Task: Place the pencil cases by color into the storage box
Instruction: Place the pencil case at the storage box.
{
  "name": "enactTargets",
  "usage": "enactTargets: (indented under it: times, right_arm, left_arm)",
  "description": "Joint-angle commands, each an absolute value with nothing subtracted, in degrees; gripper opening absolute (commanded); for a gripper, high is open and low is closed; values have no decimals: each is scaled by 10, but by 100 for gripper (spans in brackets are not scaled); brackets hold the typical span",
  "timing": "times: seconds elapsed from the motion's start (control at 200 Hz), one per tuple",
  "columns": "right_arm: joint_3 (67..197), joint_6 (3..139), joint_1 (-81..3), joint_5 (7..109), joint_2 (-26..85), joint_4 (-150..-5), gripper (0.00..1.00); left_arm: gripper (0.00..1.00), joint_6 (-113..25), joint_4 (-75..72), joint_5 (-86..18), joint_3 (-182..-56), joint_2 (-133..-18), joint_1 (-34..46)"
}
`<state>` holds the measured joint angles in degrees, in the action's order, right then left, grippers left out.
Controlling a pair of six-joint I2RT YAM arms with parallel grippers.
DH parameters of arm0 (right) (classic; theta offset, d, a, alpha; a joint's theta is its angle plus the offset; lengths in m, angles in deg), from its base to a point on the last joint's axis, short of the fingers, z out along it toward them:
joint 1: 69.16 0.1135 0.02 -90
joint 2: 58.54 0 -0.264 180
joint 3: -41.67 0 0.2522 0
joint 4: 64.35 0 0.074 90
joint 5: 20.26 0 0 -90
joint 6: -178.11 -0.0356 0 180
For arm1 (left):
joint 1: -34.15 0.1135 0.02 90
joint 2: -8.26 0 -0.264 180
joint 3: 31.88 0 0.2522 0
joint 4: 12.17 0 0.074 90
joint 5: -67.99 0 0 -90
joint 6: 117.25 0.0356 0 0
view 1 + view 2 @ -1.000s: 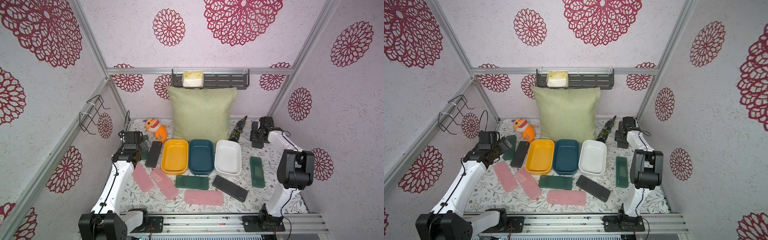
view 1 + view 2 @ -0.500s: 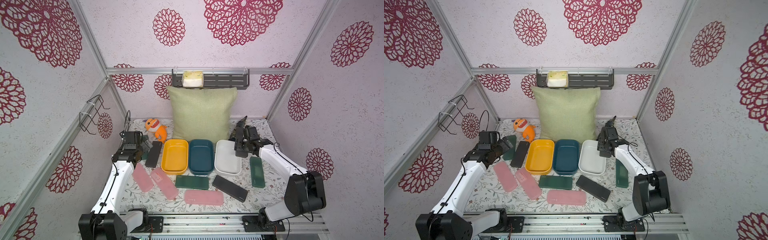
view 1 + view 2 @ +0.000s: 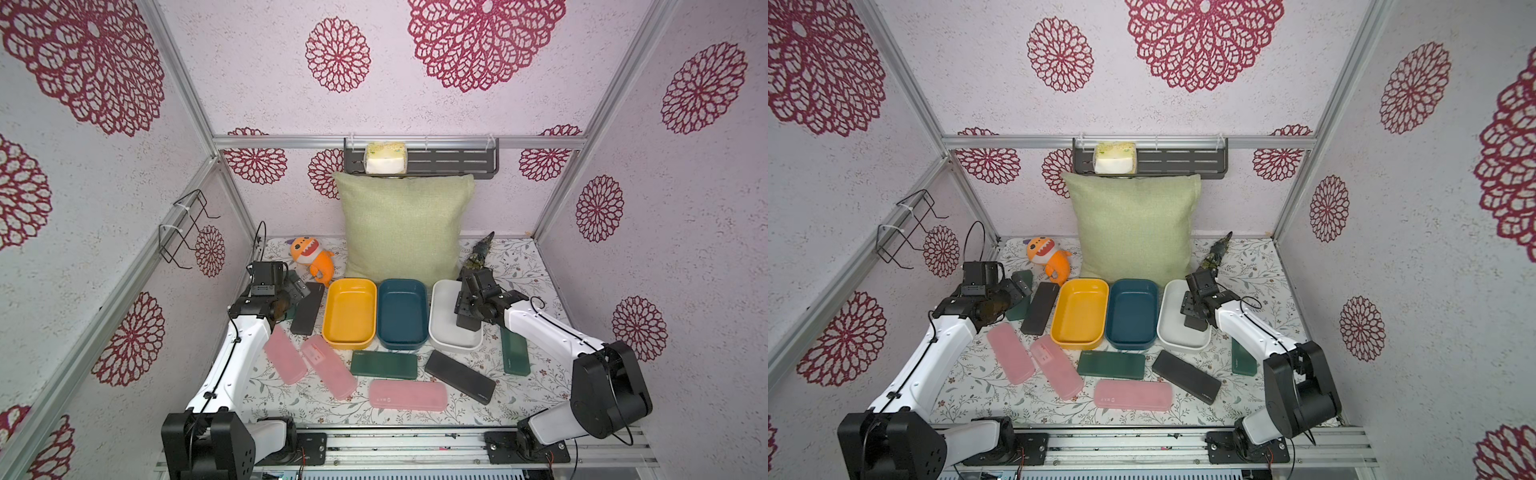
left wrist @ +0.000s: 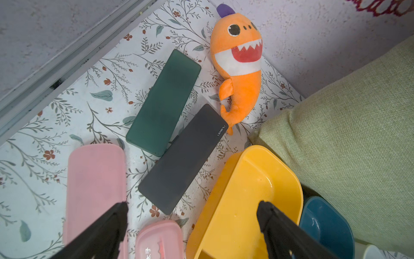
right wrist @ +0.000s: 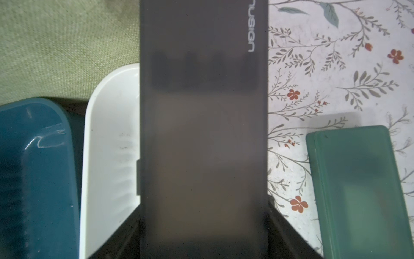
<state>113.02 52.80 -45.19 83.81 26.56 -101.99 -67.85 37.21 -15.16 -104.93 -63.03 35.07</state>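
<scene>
R. gripper (image 3: pixel 471 305) pinches black pencil case (image 5: pixel 203 134) across its width near the middle. The case hangs over the right part of white tub (image 3: pixel 438 332); contact w/ tub cannot be told. L. gripper (image 4: pixel 191 205) is spread wide and holds nothing, above 2nd black case (image 4: pixel 182 159) & green case (image 4: pixel 163 103), side by side on floral mat (image 3: pixel 291 399) left of yellow tub (image 3: pixel 349 311). Teal tub (image 3: pixel 401 316) sits betw. yellow & white. In front of tubs: pink cases (image 3: pixel 281 353) (image 3: pixel 328 368) (image 3: pixel 408 395), front green case (image 3: pixel 383 364), front black case (image 3: pixel 460 376). Right green case (image 3: pixel 515 353) lies just beside white tub.
</scene>
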Motion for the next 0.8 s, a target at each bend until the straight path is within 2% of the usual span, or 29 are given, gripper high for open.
enactTargets:
  times: [0.0,0.485,0.795]
  right_arm:
    - [1136,499,-438,867,264,-1002,0]
    - [1097,490,-414,876,276,-996,0]
    - [1118,512,-415,884,331,-998,0]
  left_arm:
    - [97,-674,355,-158,-1052,-632,349]
    - [97,-671,347,-158,-1049,-638,350]
    - [97,-668,350,-150,-1047,-637,349]
